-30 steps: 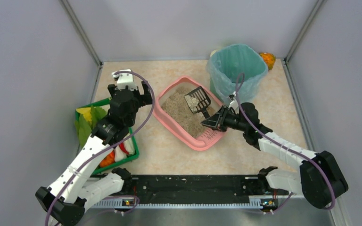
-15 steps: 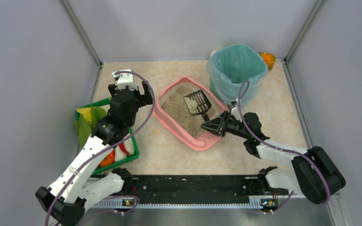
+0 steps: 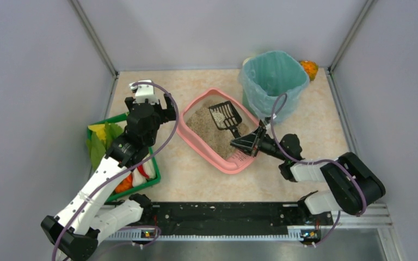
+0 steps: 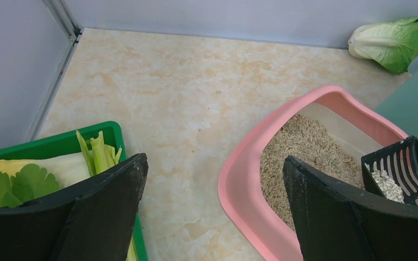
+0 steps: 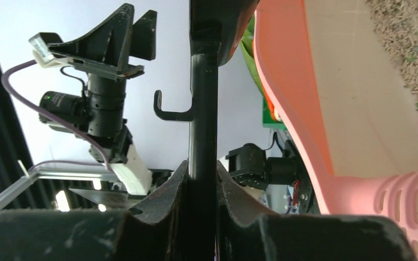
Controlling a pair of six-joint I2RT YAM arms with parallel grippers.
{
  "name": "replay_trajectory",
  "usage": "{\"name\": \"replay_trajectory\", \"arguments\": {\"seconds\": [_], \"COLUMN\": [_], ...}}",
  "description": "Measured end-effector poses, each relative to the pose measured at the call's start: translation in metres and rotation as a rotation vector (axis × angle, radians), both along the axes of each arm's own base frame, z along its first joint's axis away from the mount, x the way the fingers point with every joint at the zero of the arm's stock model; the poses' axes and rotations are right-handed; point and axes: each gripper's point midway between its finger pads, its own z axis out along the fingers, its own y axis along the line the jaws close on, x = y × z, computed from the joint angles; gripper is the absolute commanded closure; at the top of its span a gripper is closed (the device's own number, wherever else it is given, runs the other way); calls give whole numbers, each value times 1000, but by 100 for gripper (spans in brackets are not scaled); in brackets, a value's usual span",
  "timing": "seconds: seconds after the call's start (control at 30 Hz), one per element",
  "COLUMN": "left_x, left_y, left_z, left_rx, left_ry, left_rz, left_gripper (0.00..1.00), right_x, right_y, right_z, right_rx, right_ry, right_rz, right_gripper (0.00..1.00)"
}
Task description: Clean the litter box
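Note:
The pink litter box lies at the table's middle with beige litter inside and a slotted ledge at its near right end. My right gripper hovers over that ledge, shut on the handle of a black slotted scoop. The scoop's head is over the litter with a few pale clumps in it. My left gripper stands open over the table just left of the litter box rim, holding nothing.
A tall teal-lined bin stands behind the box at the right, an orange item beyond it. A green tray of vegetables sits at the left under my left arm. A green cabbage lies by the back wall.
My right arm has risen slightly and turned, keeping the scoop head in about the same place over the litter. The clumps that showed in the scoop are still visible from above now. Left arm still.

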Motion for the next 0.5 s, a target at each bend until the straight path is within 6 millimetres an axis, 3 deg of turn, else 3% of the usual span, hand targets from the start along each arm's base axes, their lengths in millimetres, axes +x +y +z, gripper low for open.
{"name": "replay_trajectory", "arguments": {"seconds": [0.5], "left_x": [0], "left_y": [0], "left_z": [0], "left_rx": [1], "left_ry": [0], "left_rz": [-1], "left_gripper": [1], "right_x": [-5], "right_y": [-3], "right_z": [5], "right_rx": [85], "right_ry": [45], "right_rz": [21], "right_gripper": [100]}}
